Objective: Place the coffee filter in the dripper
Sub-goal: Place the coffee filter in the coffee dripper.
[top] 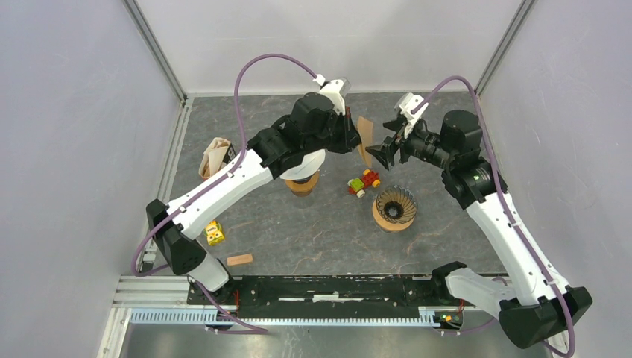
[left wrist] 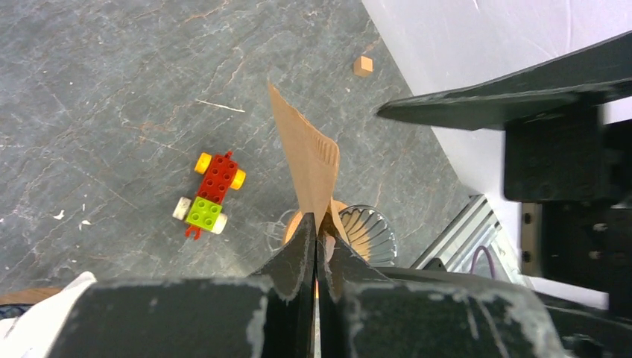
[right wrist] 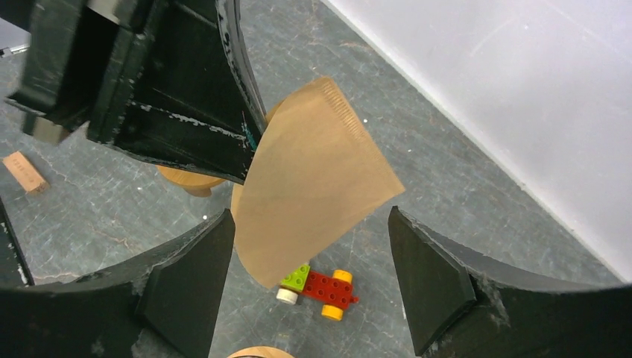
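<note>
Presently in hand: judged to be a handover of the filter between the arms in mid-air; placement was not yet begun.
Spare filters (top: pixel 215 156): they stood in a basket at the far left of the worktop (top: pixel 328 239), well apart from the action.
Left end effector (left wrist: pixel 317 231): jaws were pinched tight on the lower edge of the coffee filter (left wrist: pixel 309 160), which stood edge-on above them.
Coffee filter, location: it was held aloft between the two arms, flat and folded, clear of the worktop and not over the dripper.
Toy car (top: pixel 364 182): it sat on the worktop below the filter, beside the dripper but not touching it.
Right end effector (right wrist: pixel 309 224): jaws stood wide, one finger on each side of the filter; no contact could be seen.
Dripper (top: pixel 395 207): it stood upright on the right of the worktop, a dark ribbed cone in a wooden collar, with nothing in it.
Next move, judged: the right jaws would need to close on the free part of the filter before the left let go. The filter then needs carrying over the cone and lowering point-first.
</note>
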